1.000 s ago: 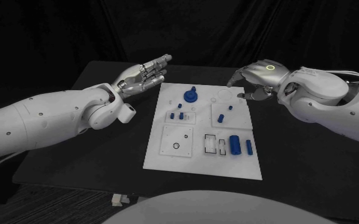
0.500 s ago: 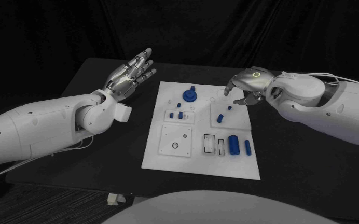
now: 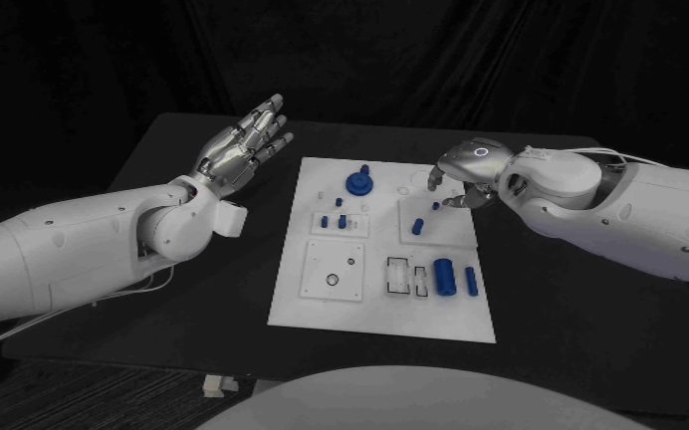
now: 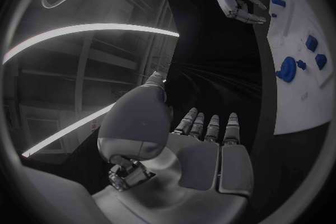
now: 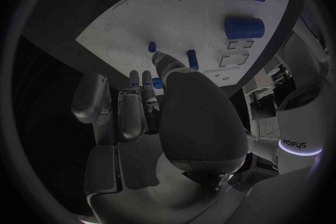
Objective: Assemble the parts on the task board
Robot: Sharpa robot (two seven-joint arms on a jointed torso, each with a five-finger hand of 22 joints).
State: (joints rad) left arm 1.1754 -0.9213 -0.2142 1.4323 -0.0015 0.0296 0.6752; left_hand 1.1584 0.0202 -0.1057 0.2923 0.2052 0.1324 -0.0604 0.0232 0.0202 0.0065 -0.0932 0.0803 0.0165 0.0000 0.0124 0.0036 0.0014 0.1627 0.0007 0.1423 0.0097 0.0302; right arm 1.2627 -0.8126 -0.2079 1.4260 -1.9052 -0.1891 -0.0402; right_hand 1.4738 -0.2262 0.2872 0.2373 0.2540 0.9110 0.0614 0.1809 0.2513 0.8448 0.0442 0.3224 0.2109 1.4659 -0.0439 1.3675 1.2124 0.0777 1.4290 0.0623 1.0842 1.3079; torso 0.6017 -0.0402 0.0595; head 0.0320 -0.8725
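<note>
Hovering over the far right part of the task board (image 3: 344,291), the right hand (image 3: 462,176) hangs empty, fingers curled downward, just above the small upright parts (image 3: 418,225), which stand slightly nearer the robot. The left hand (image 3: 247,145), splayed and empty, is raised beside the board's left edge, farther from them.

Lab: black-draped table (image 3: 172,281), white task board (image 3: 376,319).

One white task board (image 3: 328,303) lies on one black table (image 3: 172,281), carrying roughly nine blue parts (image 3: 445,277), with two silver hands above the table.
</note>
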